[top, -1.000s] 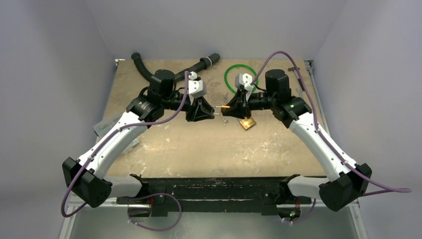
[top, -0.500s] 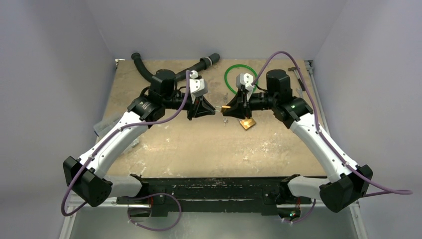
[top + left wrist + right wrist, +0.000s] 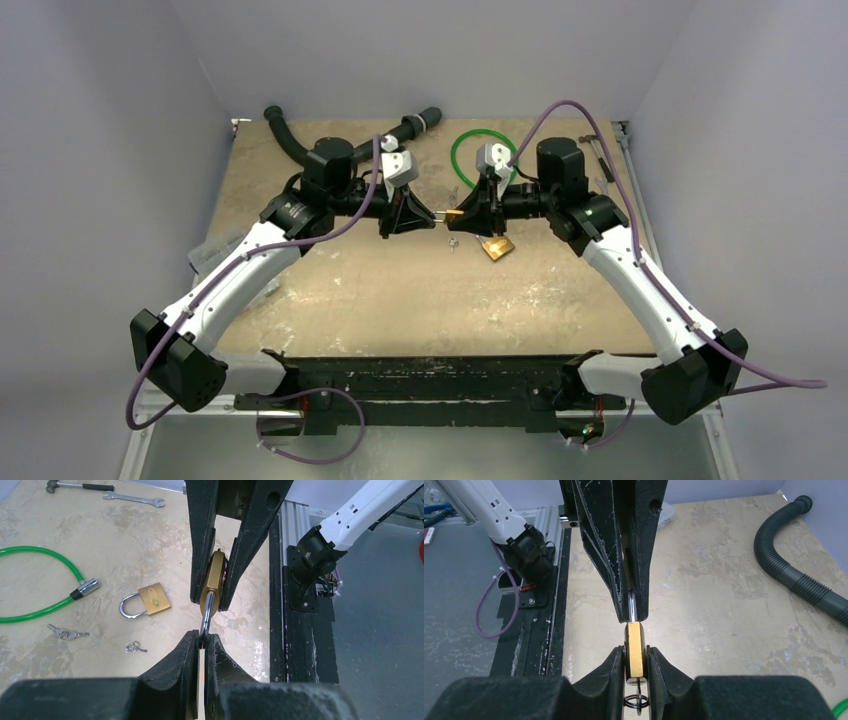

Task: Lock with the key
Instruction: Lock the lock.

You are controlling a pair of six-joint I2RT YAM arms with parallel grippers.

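Two arms are sharing the lock — right gripper clenching its body, left gripper pinching the shackle; key ring is dangling beneath, locking probably unfinished.

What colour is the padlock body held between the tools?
Brass-gold, the lock; clearest in the right wrist view.
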